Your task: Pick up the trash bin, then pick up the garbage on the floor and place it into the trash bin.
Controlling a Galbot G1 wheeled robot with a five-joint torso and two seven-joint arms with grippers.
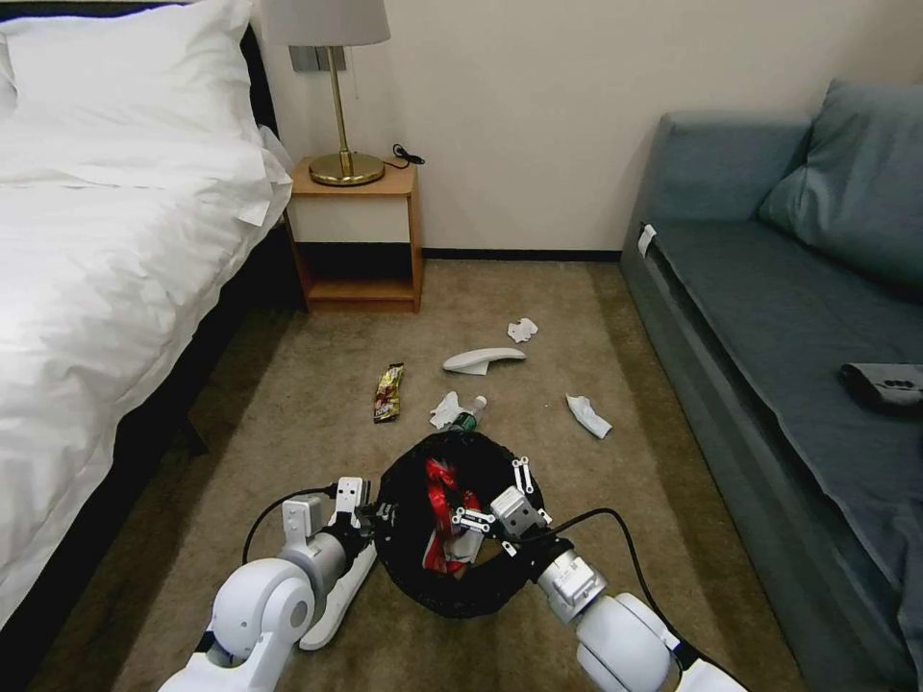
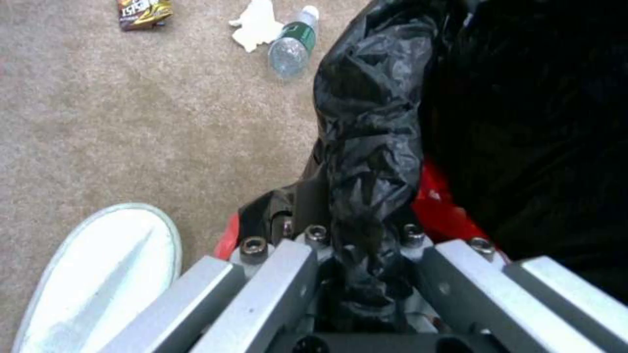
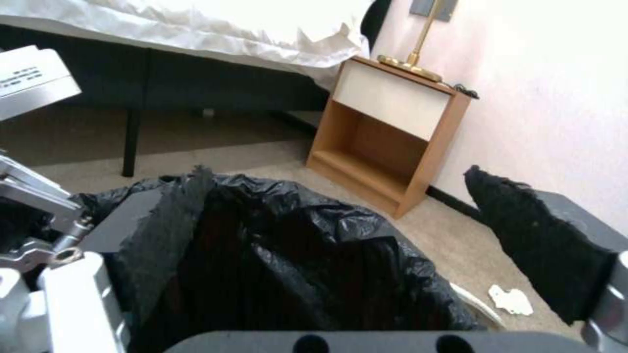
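Note:
The trash bin (image 1: 423, 586), lined with a black bag, sits low in the head view with red litter (image 1: 440, 514) inside. My left gripper (image 1: 370, 511) is shut on its left rim; in the left wrist view the bag (image 2: 366, 162) is pinched between the fingers (image 2: 274, 289). My right gripper (image 1: 495, 500) hovers open over the bin's mouth, its pads (image 3: 543, 245) spread above the bag (image 3: 294, 264). On the carpet beyond lie a white slipper (image 1: 484, 359), tissues (image 1: 522, 330) (image 1: 588, 415) (image 1: 445, 410), a gold wrapper (image 1: 388, 391) and a small bottle (image 1: 468, 413). A second slipper (image 2: 98, 279) lies beside my left arm.
A white bed (image 1: 106, 250) runs along the left. A wooden nightstand (image 1: 356, 240) with a brass lamp (image 1: 341, 96) stands against the far wall. A grey-blue sofa (image 1: 788, 288) lines the right side, with a dark object (image 1: 885, 384) on its seat. Open carpet lies between them.

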